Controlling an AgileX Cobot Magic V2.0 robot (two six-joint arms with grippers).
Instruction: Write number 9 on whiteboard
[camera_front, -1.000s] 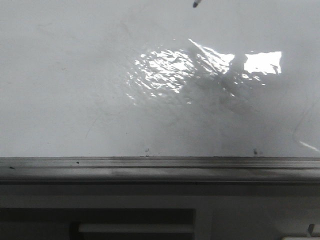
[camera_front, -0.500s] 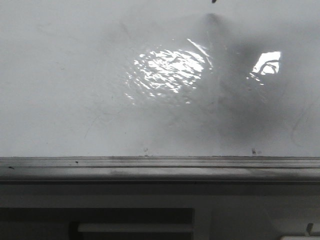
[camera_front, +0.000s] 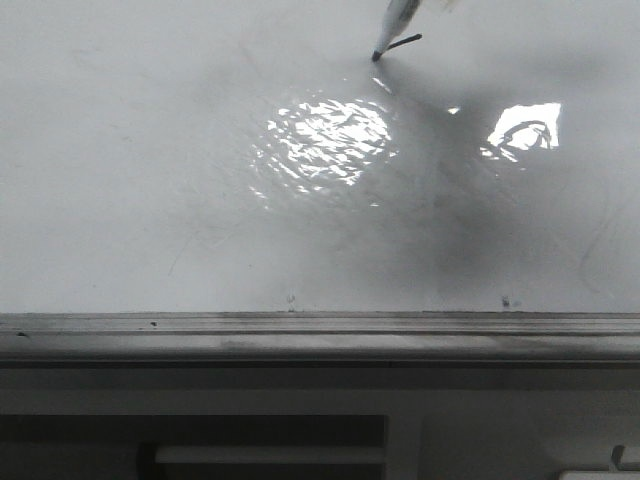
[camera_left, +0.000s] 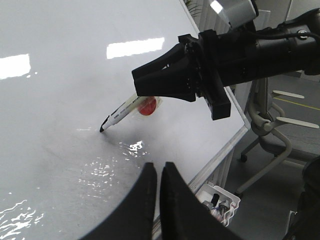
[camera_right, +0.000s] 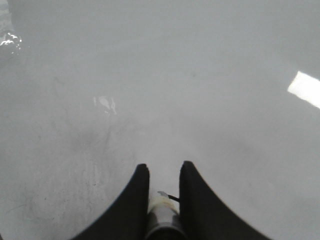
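Glossy white, streaked with glare and faint grey smudges, the whiteboard (camera_front: 150, 180) fills most of the front view, its grey metal frame running along the near edge. Only the tip end of the marker (camera_front: 397, 25) shows there; the rest is cut off at the top edge, and neither arm appears in that view. The number 9 (camera_front: 402, 42) is so far just a short thin black stroke on the whiteboard, running off from the marker's tip, far from the frame; no loop or tail can be made out. In the left wrist view the right gripper (camera_left: 142, 87) has its fingers clamped on the marker's white barrel, tip touching the whiteboard, so the stroke lies just beyond those fingers, at the tip. The right wrist view hides most of the marker between its own fingers (camera_right: 135, 200). The left gripper (camera_left: 159, 172) hangs above the whiteboard near the frame, its fingers nearly together with only a narrow slit between them, gripping nothing.
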